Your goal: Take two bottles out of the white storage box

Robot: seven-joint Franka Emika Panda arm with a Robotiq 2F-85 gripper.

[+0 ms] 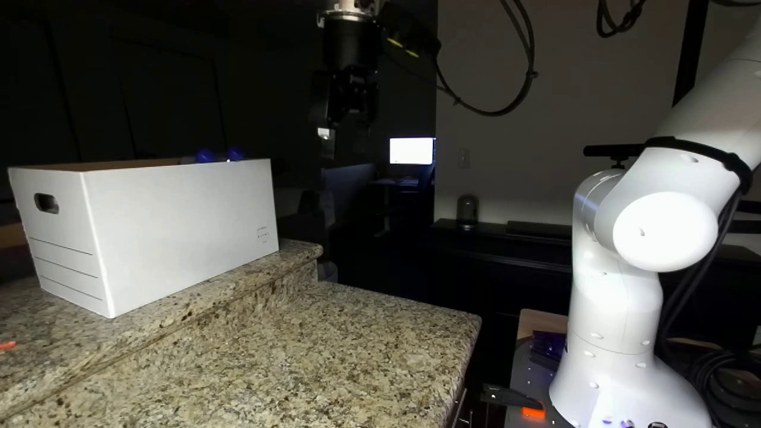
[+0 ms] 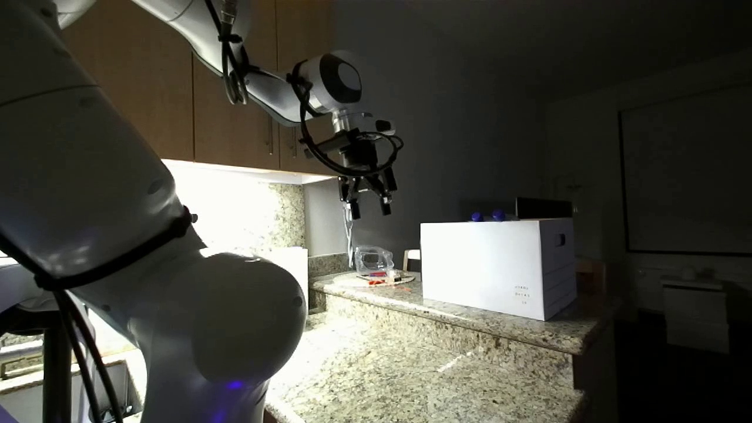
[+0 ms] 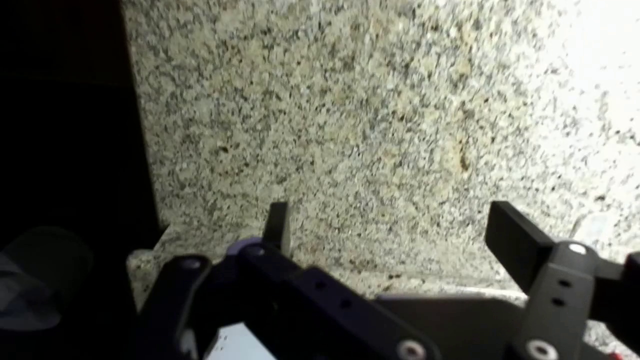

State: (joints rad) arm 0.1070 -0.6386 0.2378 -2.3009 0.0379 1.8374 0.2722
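- Nearest the wrist camera: one gripper (image 3: 387, 220) with two jaws, spread wide, speckled granite (image 3: 380, 125) showing between them; in an exterior view the same gripper (image 1: 346, 128) sits dark on dark, hard to make out.
- Jaws hang higher than the white storage box (image 2: 482, 267) and well apart from it; of the box, the wrist view gives only a white piece, partly behind the jaws and cut by the frame edge.
- One box, upright on the raised tabletop (image 1: 295, 249); its printing is too small to read.
- Bottles (image 1: 205, 156): two, going by two blue tops (image 2: 498, 215) above the box's rim, near its printed end; the wall hides everything lower, so whether they stand upright or tilted I cannot tell.
- Beside the box, on the same tabletop: one round mat (image 2: 346, 281), one clear plastic container (image 2: 376, 258), and red and orange pieces (image 2: 376, 282) too small to count.
- Well apart from the box: one arm (image 1: 621, 324), cut off by the frame edge in both exterior views.
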